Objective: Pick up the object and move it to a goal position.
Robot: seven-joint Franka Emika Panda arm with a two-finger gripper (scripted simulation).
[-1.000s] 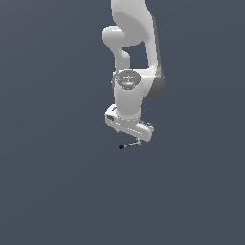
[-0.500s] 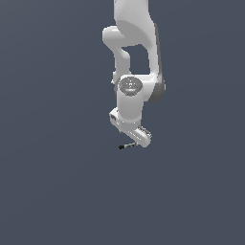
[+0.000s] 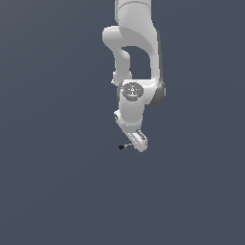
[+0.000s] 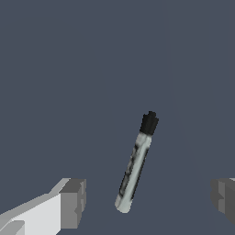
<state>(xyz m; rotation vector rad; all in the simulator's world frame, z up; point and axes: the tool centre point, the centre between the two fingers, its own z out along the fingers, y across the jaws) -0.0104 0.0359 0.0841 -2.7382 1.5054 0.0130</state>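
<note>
I note the gripper (image 4: 146,202) wide open, empty, straddling the rod (image 4: 134,168) so both pads can close.

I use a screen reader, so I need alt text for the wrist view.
A small grey rod with a black end lies on a plain dark surface between the two open fingers of the claw, touching neither finger.

**White arm, grey finger pads**

The arm (image 3: 136,52) is glossy white with rounded, bulbous link housings and dark grey bands at its joints. A round grey cap with faint markings sits on the wrist joint (image 3: 132,91). The gripper (image 4: 147,202) has white fingers ending in blocky grey pads (image 4: 73,203).
</note>
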